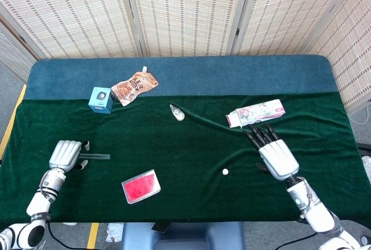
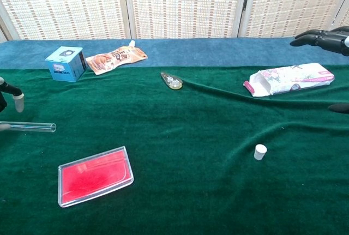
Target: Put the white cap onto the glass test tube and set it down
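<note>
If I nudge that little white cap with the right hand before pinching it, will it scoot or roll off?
The cap stands upright on its flat end on the green cloth, so it probably won't roll unless tipped. It looks small and light, so a nudge from the right hand may knock it over. Once on its side, it could roll in a curve.
</note>
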Robot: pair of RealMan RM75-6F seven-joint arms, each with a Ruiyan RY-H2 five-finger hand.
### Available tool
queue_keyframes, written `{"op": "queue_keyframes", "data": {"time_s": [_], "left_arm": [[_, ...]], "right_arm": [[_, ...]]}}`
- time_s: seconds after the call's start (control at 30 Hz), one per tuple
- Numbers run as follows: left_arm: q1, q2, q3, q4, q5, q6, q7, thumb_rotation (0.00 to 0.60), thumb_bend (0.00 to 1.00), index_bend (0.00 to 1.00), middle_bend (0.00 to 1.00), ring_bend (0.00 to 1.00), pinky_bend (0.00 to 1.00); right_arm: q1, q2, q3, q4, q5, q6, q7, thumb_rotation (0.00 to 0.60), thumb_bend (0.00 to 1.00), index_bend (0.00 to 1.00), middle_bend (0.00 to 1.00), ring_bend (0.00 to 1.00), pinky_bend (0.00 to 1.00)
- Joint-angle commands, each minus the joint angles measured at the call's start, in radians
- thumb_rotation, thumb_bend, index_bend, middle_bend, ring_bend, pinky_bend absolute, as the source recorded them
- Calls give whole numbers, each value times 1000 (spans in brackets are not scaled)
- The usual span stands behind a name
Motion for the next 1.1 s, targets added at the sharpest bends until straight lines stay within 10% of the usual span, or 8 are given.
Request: {"op": "queue_keyframes", "data": {"time_s": [0.03, 1.1], "left_arm": [[-6, -15, -1, 18, -16, -9, 0, 600, 298, 478, 874, 778, 789], [-42, -70, 5, 94, -104, -70, -3, 600, 402, 529, 900, 804, 799]], "right_arm": [[-1, -4, 0, 7, 2, -2, 7, 600, 259, 0, 59, 101, 0], [-2, -22, 2, 49, 13, -19, 46, 600, 258, 0, 62, 101, 0]]}}
